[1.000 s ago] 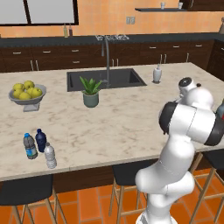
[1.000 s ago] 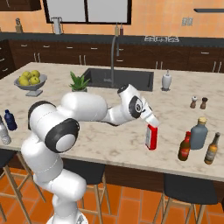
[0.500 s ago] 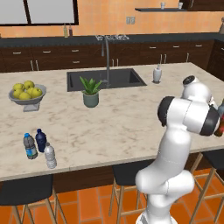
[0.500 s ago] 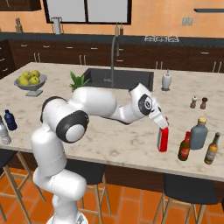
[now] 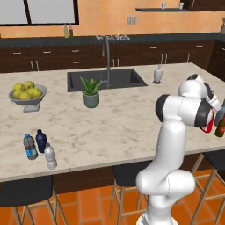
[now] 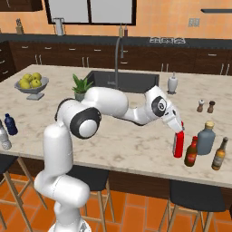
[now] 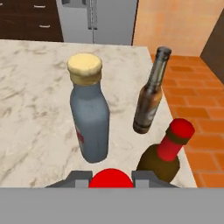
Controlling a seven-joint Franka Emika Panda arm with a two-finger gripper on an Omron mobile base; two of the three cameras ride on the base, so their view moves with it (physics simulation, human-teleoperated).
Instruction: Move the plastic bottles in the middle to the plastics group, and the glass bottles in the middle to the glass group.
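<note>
My gripper (image 6: 180, 131) is shut on the top of the red bottle (image 6: 178, 146), which hangs upright at the counter's right end. In the hand view the bottle's red cap (image 7: 110, 179) sits between my fingertips (image 7: 81, 178). Just right of it stands the dark brown bottle with a red cap (image 6: 191, 152), then the grey-blue glass bottle (image 6: 206, 138) and another brown bottle (image 6: 219, 154). At the left end, the small clear greyish bottle (image 5: 50, 156) stands beside the blue-labelled bottle (image 5: 30, 146) and the navy bottle (image 5: 41, 140).
Salt and pepper shakers (image 6: 205, 106) stand behind the glass bottles. A potted plant (image 6: 80, 88), the sink (image 6: 121, 80) with its tap, a soap dispenser (image 6: 172, 83) and a fruit bowl (image 6: 31, 84) lie along the counter. Stools stand below the front edge.
My arm has swung right along the counter with the red bottle in its grip, bringing it beside the red-capped brown bottle. The other bottles have not moved.
</note>
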